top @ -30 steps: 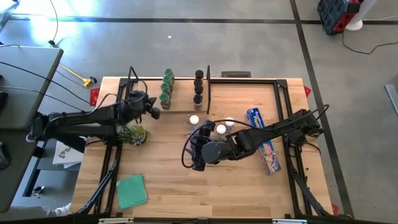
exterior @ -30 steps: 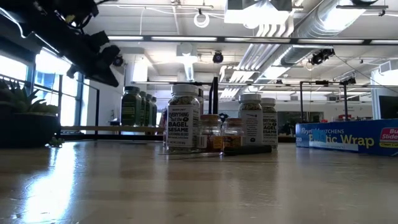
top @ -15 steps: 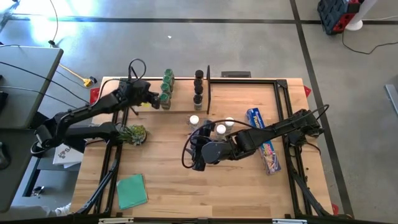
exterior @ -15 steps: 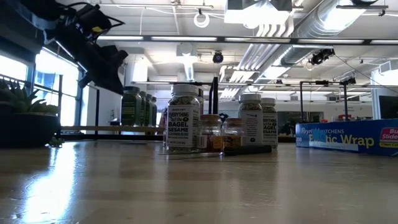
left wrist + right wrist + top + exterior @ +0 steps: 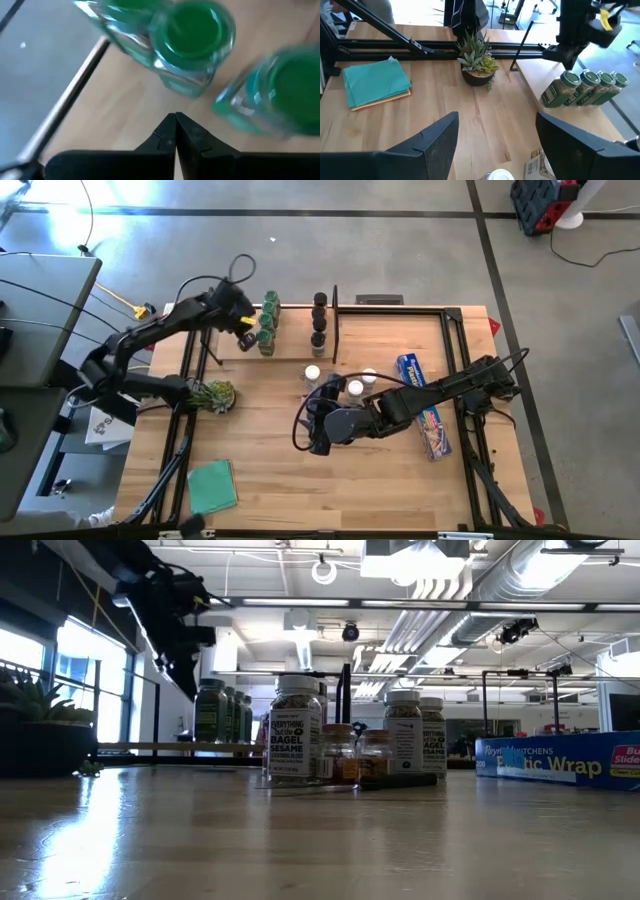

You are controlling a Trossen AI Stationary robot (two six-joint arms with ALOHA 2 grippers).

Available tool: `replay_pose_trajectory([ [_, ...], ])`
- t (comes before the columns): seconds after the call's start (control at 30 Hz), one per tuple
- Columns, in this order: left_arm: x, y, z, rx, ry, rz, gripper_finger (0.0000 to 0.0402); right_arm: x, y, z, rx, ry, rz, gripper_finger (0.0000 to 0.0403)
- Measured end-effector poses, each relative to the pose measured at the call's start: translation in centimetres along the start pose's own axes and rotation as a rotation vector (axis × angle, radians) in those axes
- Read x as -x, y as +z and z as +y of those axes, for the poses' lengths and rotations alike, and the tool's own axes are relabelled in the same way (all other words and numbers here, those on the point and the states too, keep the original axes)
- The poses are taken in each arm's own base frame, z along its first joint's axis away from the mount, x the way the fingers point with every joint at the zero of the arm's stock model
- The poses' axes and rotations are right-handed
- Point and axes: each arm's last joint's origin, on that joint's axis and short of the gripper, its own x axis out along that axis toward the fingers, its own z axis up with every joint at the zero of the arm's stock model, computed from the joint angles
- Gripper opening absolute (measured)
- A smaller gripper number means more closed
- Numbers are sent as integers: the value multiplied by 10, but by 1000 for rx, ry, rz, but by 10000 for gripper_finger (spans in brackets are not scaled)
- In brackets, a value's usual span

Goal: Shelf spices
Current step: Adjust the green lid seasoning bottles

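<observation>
My left pincer [image 5: 247, 328] is hovering w/ jaws pressed together, empty, just beside the green-capped spice jars [image 5: 267, 323] standing in a row on the shelf [image 5: 290, 350]. My right pincer [image 5: 497, 145] is waiting wide apart over the bench [image 5: 330, 480], white-capped jars [image 5: 333, 381] close by.

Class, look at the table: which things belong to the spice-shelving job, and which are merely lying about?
Job: green-capped jars, black-capped jars, the shelf, white-capped jars waiting on the table.

Lying about: blue wrap box, potted plant, green cloth.
</observation>
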Motion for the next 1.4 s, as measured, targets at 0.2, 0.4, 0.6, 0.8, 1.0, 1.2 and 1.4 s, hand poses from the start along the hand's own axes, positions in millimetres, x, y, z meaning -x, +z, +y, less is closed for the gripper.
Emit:
replay_pose_trajectory([
  [0.2,-21,3,6,-283,1,103,0,0,-3,0,-5,2,25,261],
  [0.4,-33,6,7,-410,-30,89,0,1,-7,-1,-12,-5,64,261],
  [0.6,-34,8,6,-408,-42,63,0,1,-7,-1,-14,-5,66,261],
  [0.8,-34,10,7,-397,-32,48,0,1,-7,-1,-13,-5,66,261],
  [1.0,-34,10,7,-391,-33,46,0,0,-7,-2,-13,-7,66,261],
  [1.2,-34,12,6,-378,-52,10,0,0,-7,-2,-6,-7,66,261],
  [1.4,-34,12,6,-378,-55,9,0,0,-7,-2,-6,-7,66,261],
])
